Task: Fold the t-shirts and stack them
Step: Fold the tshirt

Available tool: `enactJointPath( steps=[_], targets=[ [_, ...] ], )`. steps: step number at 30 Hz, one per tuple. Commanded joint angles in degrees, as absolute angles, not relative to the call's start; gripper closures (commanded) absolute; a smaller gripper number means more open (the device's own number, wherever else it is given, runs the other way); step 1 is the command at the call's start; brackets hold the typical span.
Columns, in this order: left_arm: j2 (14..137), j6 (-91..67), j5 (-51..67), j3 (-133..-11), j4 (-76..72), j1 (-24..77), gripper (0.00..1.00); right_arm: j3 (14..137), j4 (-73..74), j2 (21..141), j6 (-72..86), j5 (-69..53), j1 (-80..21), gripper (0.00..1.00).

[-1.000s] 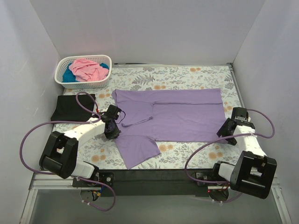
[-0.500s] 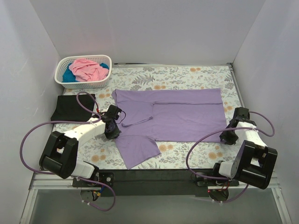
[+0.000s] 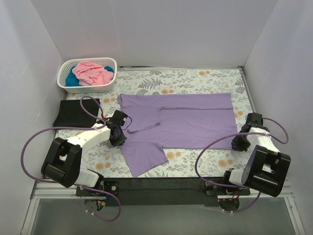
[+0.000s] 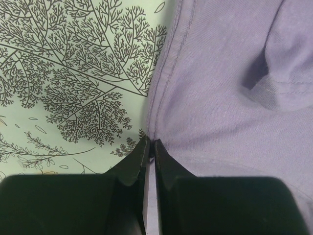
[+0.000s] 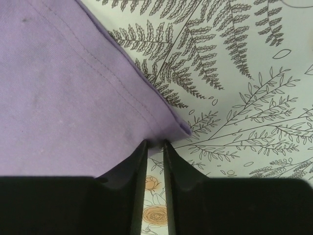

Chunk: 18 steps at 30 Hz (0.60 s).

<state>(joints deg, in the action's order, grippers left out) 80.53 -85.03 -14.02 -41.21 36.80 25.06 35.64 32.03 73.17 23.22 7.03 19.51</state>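
The lavender t-shirt (image 3: 188, 120) lies flat across the middle of the floral cloth, its upper part folded over and one sleeve pointing toward the near edge. My left gripper (image 3: 118, 134) is at the shirt's left side, shut on the seamed edge (image 4: 161, 93) with its tips (image 4: 150, 143) pinching the fabric. My right gripper (image 3: 239, 143) is at the shirt's near right corner, its jaws (image 5: 154, 143) closing on the hem corner (image 5: 166, 122). A black t-shirt (image 3: 76, 112) lies folded at the left. The pink t-shirt (image 3: 93, 72) and the teal t-shirt (image 3: 72, 80) sit bunched in the basket.
The white lattice basket (image 3: 87, 88) stands at the far left corner. The grey-and-orange floral cloth (image 3: 195, 78) covers the table. White walls close in the left, back and right sides. Purple cables loop beside both arm bases.
My right gripper has come down slightly and its jaws have nearly closed at the shirt's hem corner. The left arm and the shirts have not moved.
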Motion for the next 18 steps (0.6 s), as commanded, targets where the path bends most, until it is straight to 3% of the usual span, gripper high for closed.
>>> enactJointPath(
  steps=[1,2,5,18],
  targets=[
    [81.30,-85.17,-15.20,-39.81,37.53,25.49,1.00,32.87,27.60,76.90,24.26,5.63,19.95,0.78],
    [81.30,-85.17,-15.21,-39.73,37.53,25.49,1.00,32.78,27.68,77.17,24.26,5.62,19.95,0.87],
    [81.30,-85.08,-15.29,-39.90,37.62,25.49,1.00,33.13,27.95,76.99,24.08,6.24,20.21,0.99],
    [78.14,-85.17,-16.71,-40.25,39.72,25.49,1.00,40.78,34.54,72.78,20.40,4.49,20.21,0.99]
  ],
)
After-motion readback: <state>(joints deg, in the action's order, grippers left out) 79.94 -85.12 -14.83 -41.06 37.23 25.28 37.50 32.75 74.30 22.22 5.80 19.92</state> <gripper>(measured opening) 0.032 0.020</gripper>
